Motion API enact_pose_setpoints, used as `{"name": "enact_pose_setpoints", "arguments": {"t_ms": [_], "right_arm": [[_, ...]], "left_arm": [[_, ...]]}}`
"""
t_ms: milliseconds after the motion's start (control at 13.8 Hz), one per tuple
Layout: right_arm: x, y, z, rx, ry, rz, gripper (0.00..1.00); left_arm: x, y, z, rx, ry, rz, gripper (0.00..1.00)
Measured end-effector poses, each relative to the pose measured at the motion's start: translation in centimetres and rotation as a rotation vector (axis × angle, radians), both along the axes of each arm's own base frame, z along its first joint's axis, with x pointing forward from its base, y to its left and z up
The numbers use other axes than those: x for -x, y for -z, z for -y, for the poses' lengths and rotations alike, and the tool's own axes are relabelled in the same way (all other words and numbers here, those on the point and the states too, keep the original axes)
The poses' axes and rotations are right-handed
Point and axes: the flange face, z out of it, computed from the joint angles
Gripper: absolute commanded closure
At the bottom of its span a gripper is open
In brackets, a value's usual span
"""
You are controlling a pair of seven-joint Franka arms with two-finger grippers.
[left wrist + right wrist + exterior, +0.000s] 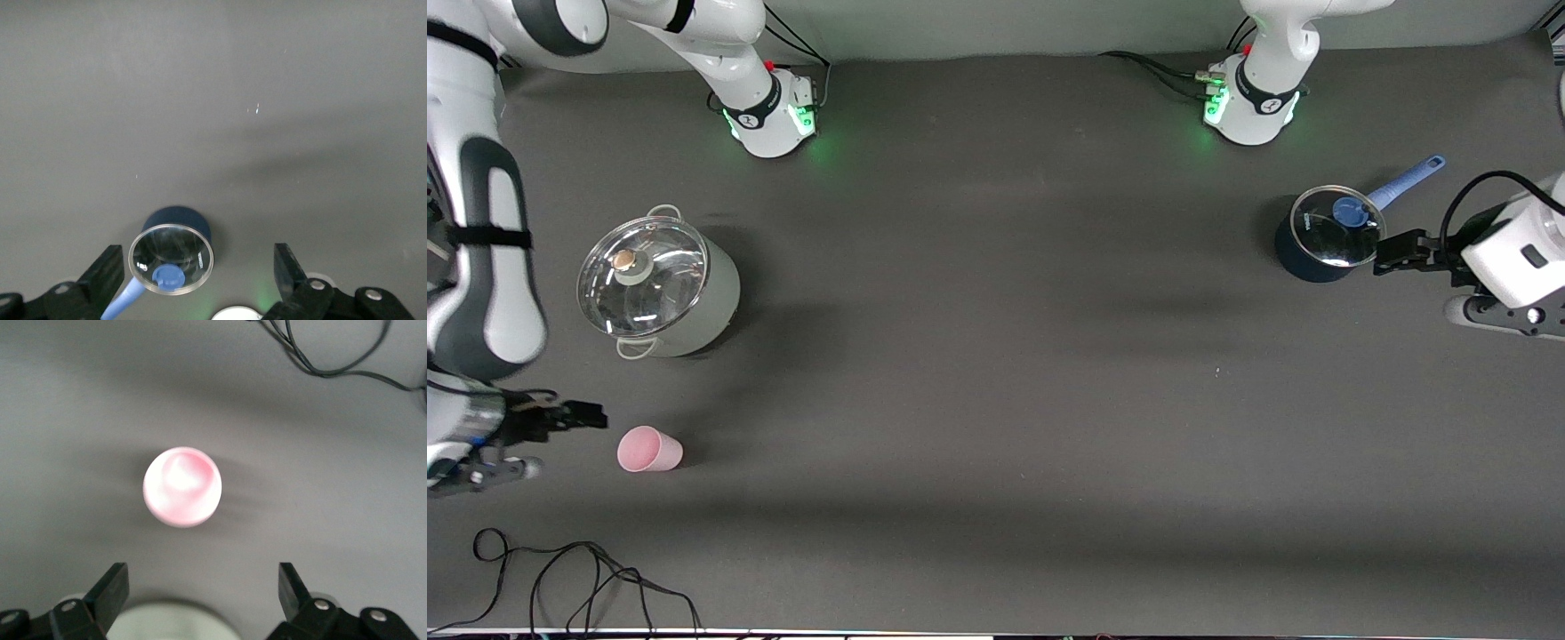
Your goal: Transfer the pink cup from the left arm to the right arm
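A: Two arms over one dark table. Biggest item?

B: Grey pot with glass lid, toward the right arm's end. Next, blue saucepan, also glass-lidded, with a light-blue handle, toward the left arm's end. The two are well apart.

A: Cup?

B: Pink cup stands on the table at the right arm's end, nearer the front camera than the grey pot. Nothing touches it. In the right wrist view the cup is seen from above, ahead of the fingers, not between them.

A: Pincers?

B: Right pincer is near the cup, well above the table, fingers spread wide and holding nothing. Left pincer hovers high above the table, also spread wide and empty. Left wrist view shows the saucepan ahead of its fingers, not gripped.

A: Smallest?

B: Black cable looped on the table, nearer the front camera than the cup; also seen in the right wrist view.
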Motion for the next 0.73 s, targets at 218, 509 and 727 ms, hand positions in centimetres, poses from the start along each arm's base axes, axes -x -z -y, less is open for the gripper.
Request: {"name": "enact_pose_setpoints", "arguments": {"t_ms": [218, 509, 727], "right_arm": [[2.4, -7.7, -1.5, 0.002, 0.088, -0.019, 0.0], [5.6, -14.5, -4.8, -0.019, 0.155, -0.005, 0.0], [8.2, -16.9, -7.2, -0.009, 0.178, 0.007, 0.0]], "left_arm": [[1.7, 0.6, 1.4, 0.003, 0.025, 0.067, 0.0], [2.1, -0.5, 4.0, 0.005, 0.072, 0.109, 0.0], [2.4, -1.1, 4.4, 0.002, 0.082, 0.112, 0.0]]}}
